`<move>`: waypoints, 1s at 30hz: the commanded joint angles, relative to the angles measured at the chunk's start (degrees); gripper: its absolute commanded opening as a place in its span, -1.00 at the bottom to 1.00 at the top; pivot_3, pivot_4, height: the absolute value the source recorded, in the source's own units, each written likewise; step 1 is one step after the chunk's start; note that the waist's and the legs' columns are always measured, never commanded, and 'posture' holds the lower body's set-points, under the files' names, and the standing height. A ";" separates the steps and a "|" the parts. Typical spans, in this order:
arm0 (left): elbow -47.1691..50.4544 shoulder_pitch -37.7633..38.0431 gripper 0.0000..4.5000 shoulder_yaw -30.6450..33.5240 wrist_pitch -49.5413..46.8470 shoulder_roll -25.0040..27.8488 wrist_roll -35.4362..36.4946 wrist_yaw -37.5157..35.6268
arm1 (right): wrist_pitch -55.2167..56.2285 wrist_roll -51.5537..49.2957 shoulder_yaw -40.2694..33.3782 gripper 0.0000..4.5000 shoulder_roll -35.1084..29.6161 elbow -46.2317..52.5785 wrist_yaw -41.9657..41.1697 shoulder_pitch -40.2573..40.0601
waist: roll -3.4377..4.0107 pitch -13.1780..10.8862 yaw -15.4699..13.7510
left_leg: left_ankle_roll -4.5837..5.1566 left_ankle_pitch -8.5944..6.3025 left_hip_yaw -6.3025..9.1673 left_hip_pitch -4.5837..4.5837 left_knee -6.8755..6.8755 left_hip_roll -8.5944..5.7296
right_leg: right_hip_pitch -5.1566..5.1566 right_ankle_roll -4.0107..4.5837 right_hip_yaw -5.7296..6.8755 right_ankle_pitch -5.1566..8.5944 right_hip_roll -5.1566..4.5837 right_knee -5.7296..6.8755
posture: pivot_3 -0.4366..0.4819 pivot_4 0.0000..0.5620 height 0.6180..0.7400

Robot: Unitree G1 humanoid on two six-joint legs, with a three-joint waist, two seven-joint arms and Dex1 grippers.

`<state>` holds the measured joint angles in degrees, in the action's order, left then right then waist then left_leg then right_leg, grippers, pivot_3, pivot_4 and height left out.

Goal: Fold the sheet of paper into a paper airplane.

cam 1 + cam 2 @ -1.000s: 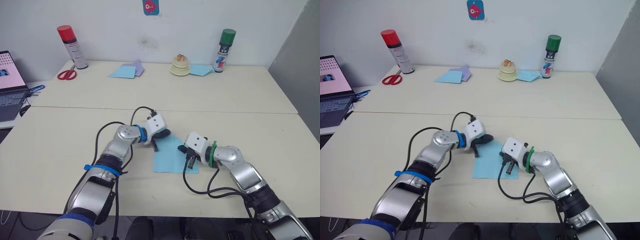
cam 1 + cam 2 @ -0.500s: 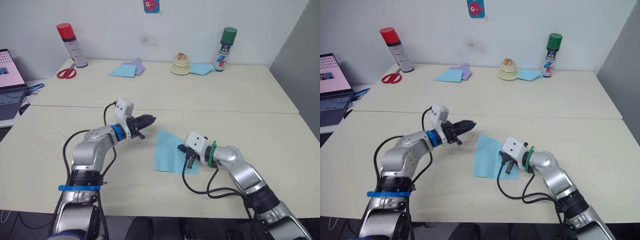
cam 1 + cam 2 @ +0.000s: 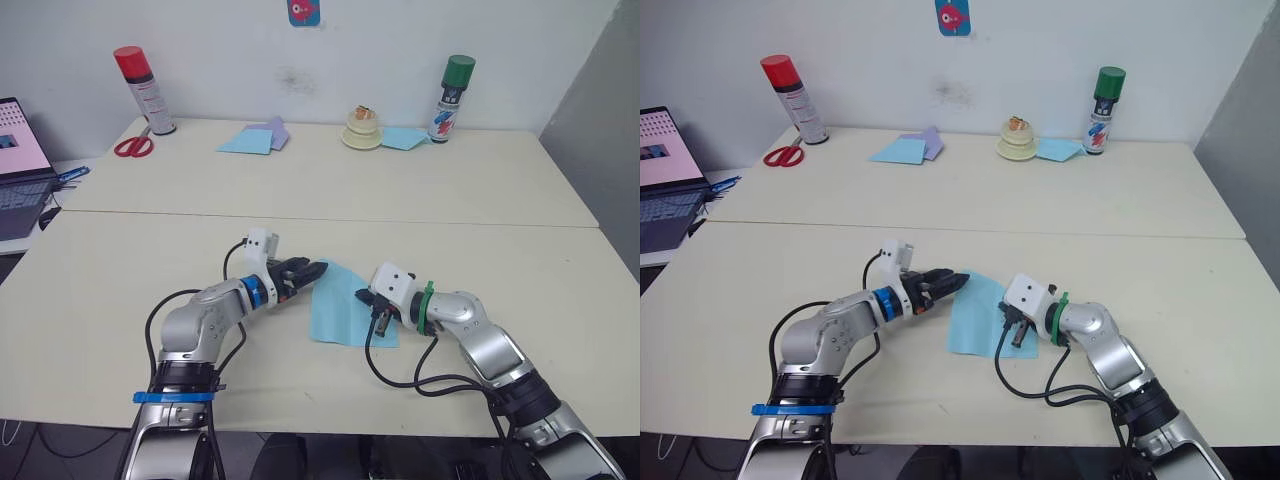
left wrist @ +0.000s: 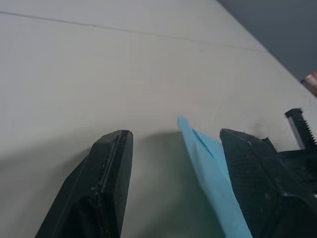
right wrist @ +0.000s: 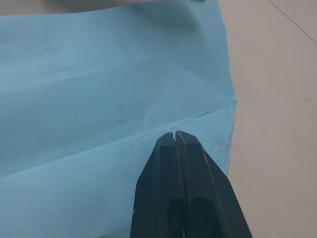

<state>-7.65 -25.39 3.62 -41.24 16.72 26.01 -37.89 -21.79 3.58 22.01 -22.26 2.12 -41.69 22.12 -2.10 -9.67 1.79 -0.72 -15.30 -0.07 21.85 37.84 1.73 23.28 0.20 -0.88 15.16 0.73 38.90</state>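
The sheet of paper point(image 3: 345, 305) lies a little below the middle of the frame on the near table point(image 3: 110, 330), still almost flat, with crease lines across it and its upper left corner lifted from the surface. The right gripper point(image 5: 177, 144) has its two fingers pressed together with nothing between them, and their tips push down on the paper near its right edge, at a crease. The left gripper point(image 4: 173, 148) comes from the left with its jaws apart, and the raised corner stands just between its fingers, closer to one of them, not yet clamped. So the corner points toward the left gripper, which is the nearer one for taking it, while the right one holds the sheet in place. I judge the next fold needs this corner.

Farther up in the frame, on the second table, there are two spray cans point(image 3: 136, 92), scissors point(image 3: 132, 148) and spare paper sheets point(image 3: 250, 141).
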 commanded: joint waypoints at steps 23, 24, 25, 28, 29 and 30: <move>7.21 -1.26 -0.98 -5.95 4.61 3.39 -3.99 -3.24 | -3.36 1.21 2.14 -1.00 0.04 -0.67 -0.49 -1.59 | 0.01 -0.01 0.04 | 0.00 0.00 0.00 0.01 -0.04 0.02 | 0.02 0.02 0.01 0.02 0.00 -0.02 | -0.05 -0.47 0.82; 8.49 -1.72 -0.98 -6.89 4.41 3.82 -4.20 -3.77 | -3.43 1.19 2.11 -1.00 0.06 -0.61 -0.44 -1.63 | 0.01 -0.01 0.04 | 0.00 0.00 0.01 0.02 -0.04 0.02 | 0.02 0.02 0.02 0.02 0.00 -0.02 | -0.05 -0.47 0.82; 9.75 -2.15 -0.98 -8.09 4.20 4.31 -4.57 -4.42 | -3.50 1.15 2.09 -1.00 0.09 -0.55 -0.41 -1.66 | 0.01 -0.02 0.04 | 0.00 0.00 0.00 0.02 -0.04 0.02 | 0.02 0.02 0.01 0.02 0.00 -0.02 | -0.05 -0.47 0.82; 11.83 -2.52 -0.98 -12.03 4.62 5.91 -6.49 -6.00 | -3.65 1.09 2.12 -1.00 0.21 -0.50 -0.36 -1.64 | 0.02 -0.03 0.04 | 0.00 0.00 -0.01 0.02 -0.05 0.01 | 0.02 0.02 0.00 0.02 0.00 -0.03 | -0.05 -0.47 0.82; 11.55 -2.51 -0.98 -13.25 5.39 6.18 -7.58 -6.00 | -3.71 1.08 2.15 -1.00 0.32 -0.56 -0.30 -1.55 | 0.03 -0.04 0.05 | 0.00 -0.01 -0.01 0.02 -0.04 0.00 | 0.02 0.02 -0.01 0.02 0.00 -0.03 | -0.05 -0.47 0.82; 10.59 -2.47 -0.98 -15.01 7.15 6.52 -9.47 -6.16 | -3.85 1.03 2.16 -1.00 0.48 -0.57 -0.23 -1.48 | 0.04 -0.04 0.05 | 0.00 -0.01 -0.02 0.01 -0.05 0.00 | 0.02 0.02 -0.02 0.02 0.00 -0.03 | -0.05 -0.47 0.82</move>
<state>2.00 -27.45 -9.21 -36.49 22.82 18.53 -43.35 -23.30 3.63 22.01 -21.92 3.18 -41.34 21.90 -2.06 -9.70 1.84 -0.72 -15.31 -0.10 21.85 37.79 1.73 23.30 0.22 -0.91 15.18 0.73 38.87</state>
